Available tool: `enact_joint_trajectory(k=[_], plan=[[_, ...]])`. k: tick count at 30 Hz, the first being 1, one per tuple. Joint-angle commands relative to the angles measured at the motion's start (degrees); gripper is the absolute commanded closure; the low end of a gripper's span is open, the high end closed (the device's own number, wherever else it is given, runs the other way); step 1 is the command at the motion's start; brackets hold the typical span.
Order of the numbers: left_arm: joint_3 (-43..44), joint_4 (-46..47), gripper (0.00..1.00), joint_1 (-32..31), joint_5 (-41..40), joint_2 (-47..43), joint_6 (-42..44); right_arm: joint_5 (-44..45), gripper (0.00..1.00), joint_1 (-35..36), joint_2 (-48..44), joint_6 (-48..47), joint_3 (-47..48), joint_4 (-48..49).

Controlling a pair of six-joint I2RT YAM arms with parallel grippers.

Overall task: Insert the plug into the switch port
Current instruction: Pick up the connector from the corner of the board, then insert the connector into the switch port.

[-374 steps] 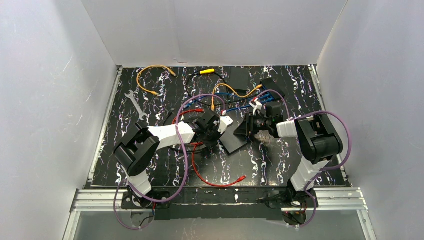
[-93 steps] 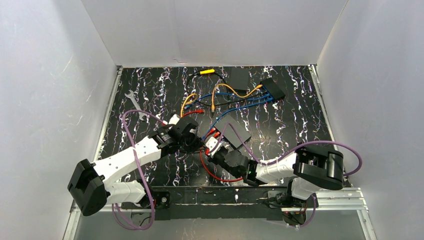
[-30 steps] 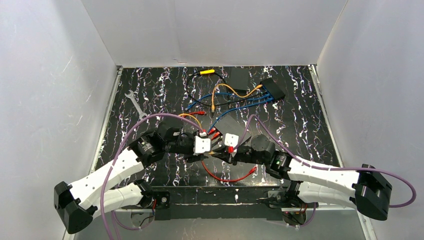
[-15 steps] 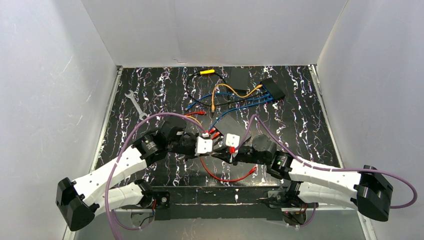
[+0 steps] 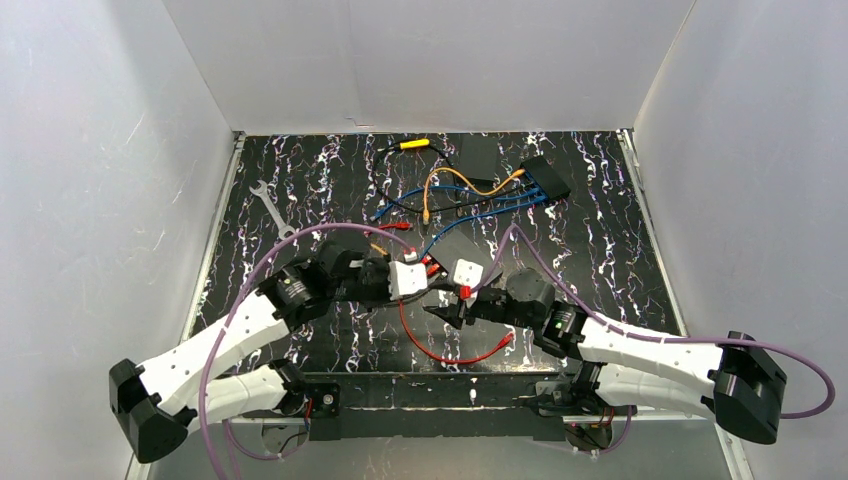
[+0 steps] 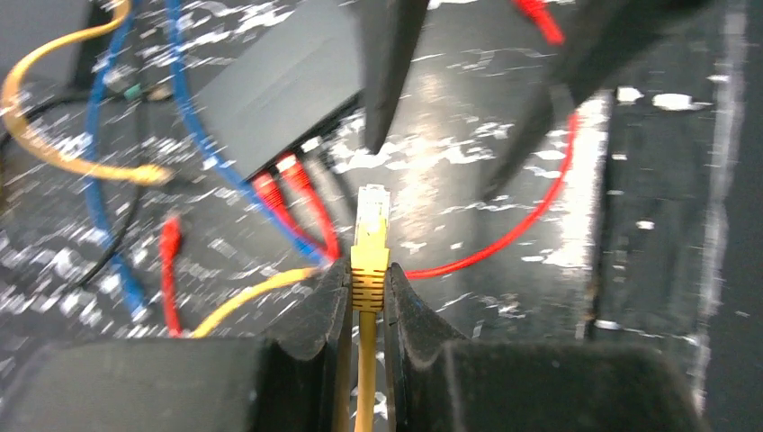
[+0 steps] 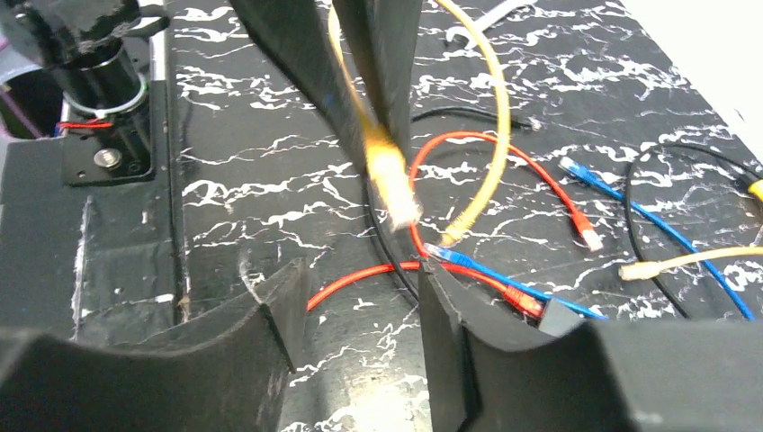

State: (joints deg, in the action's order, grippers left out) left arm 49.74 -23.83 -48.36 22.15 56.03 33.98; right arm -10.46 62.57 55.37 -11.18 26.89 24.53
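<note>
From above, both arms reach in low over the black marbled table (image 5: 330, 170) and meet near its middle, the left hand (image 5: 428, 288) and right hand (image 5: 445, 316) close together, tips facing each other, just in front of a flat black switch box (image 5: 458, 246). The plug is too small to make out here. A loose red cable (image 5: 440, 352) loops on the table under the hands, and a wrench (image 5: 270, 208) lies well apart at the left. In the left wrist view, the left hand (image 6: 367, 279) is pinched narrow on the yellow plug (image 6: 371, 229), gripping its ribbed boot so that the clear tip sticks out past the fingertips. Its yellow cable (image 6: 364, 378) runs back between the fingers. The switch box (image 6: 279, 90) lies ahead and to the left, apart from the plug, with red plugs at its near edge. In the right wrist view, the right hand (image 7: 355, 315) stands moderately wide with nothing between its fingers (image 7: 279, 315). The plug (image 7: 391, 175), blurred, hangs above and beyond them, clamped in the other hand's dark fingers. Blue cables (image 7: 630, 207) trail across the table behind.
</note>
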Motion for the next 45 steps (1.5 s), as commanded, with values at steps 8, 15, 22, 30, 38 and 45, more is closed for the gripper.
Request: enact_joint_trajectory(k=[8,15,22,30,38,45], plan=[[13.24,1.45,1.0,12.44,-44.75,-4.53,-6.1,20.66,0.05,-0.55,-0.65,2.8,1.49,1.96],[14.72,-0.18,1.0,17.29,-59.71,1.88,-14.84,33.35,0.01,-3.65,1.31,5.86,3.07,-2.11],[6.9,3.6,1.0,17.25,-48.98,9.55,-37.85,35.47,0.01,-9.85,3.05,9.59,3.72,-5.37],[1.07,12.74,1.0,14.83,-31.2,18.58,-45.58,30.09,0.02,-19.26,6.13,14.98,4.92,-9.22],[-4.53,20.19,1.0,7.41,-25.96,18.9,-42.06,20.53,0.03,-28.01,10.91,18.45,7.95,-12.75],[-7.19,23.46,1.0,3.22,-19.19,19.26,-39.75,8.62,0.04,-35.95,17.85,21.69,10.94,-13.47]])
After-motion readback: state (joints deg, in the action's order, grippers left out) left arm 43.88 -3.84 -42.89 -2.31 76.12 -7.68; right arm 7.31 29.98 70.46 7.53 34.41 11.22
